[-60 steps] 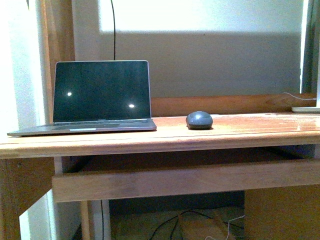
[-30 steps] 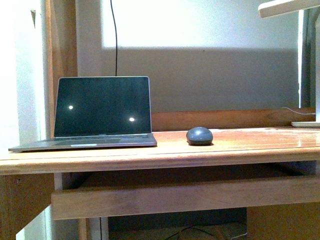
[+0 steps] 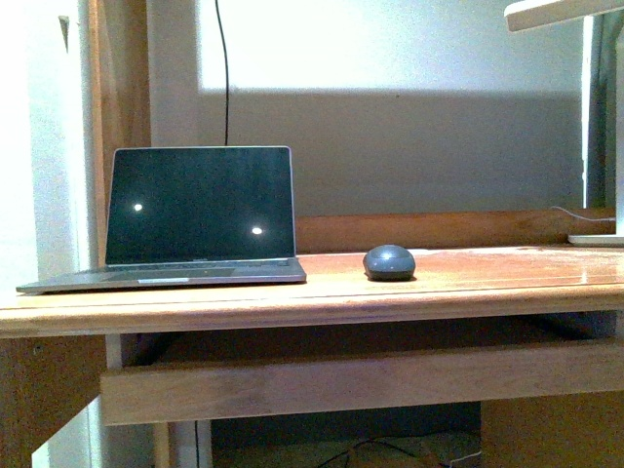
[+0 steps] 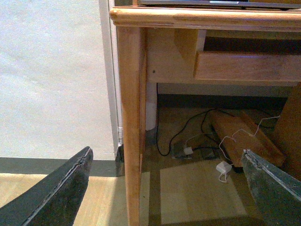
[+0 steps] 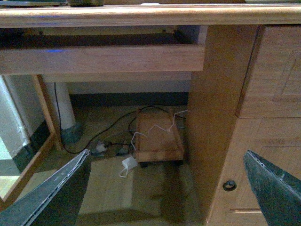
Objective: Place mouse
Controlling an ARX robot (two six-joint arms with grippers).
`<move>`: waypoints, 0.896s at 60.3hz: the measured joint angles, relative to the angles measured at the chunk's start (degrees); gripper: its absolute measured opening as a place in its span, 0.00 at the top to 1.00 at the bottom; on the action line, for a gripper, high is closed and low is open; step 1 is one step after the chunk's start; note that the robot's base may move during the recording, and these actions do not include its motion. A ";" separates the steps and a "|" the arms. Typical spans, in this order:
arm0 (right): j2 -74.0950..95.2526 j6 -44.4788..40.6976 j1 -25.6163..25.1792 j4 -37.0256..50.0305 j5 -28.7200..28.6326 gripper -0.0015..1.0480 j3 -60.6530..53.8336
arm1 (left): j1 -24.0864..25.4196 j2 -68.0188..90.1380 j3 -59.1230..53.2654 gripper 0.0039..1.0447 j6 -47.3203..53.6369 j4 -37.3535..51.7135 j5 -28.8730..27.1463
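The dark grey dome-shaped mouse (image 3: 389,262) sits on the wooden desk (image 3: 468,288), just right of the open laptop (image 3: 195,214). Neither arm shows in the front view. My left gripper (image 4: 164,188) is open and empty, held low below the desk's left front corner, facing the desk leg (image 4: 130,122). My right gripper (image 5: 164,188) is open and empty, also below desk height, facing the space under the desk beside a cabinet door (image 5: 273,94). The mouse's lower part shows at the top edge of the right wrist view.
A pull-out shelf front (image 3: 361,375) runs under the desktop. Cables and a white adapter (image 4: 222,168) lie on the floor beside a low wooden stand (image 5: 157,134). A white object (image 3: 595,239) sits at the desk's far right. A wall stands behind the desk.
The front view has tilted upward since two seconds ago: desk, laptop and mouse sit lower in the picture, and a pale edge shows at the top right. The mouse has not moved.
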 joint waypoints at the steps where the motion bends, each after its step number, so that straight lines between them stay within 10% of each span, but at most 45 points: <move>1: 0.00 0.00 0.00 0.00 0.00 0.07 0.00 | 0.00 0.00 0.00 0.07 0.00 0.00 0.00; 54: 0.00 0.00 0.00 0.00 0.00 0.07 0.00 | 0.00 0.00 0.00 0.07 0.00 0.00 0.00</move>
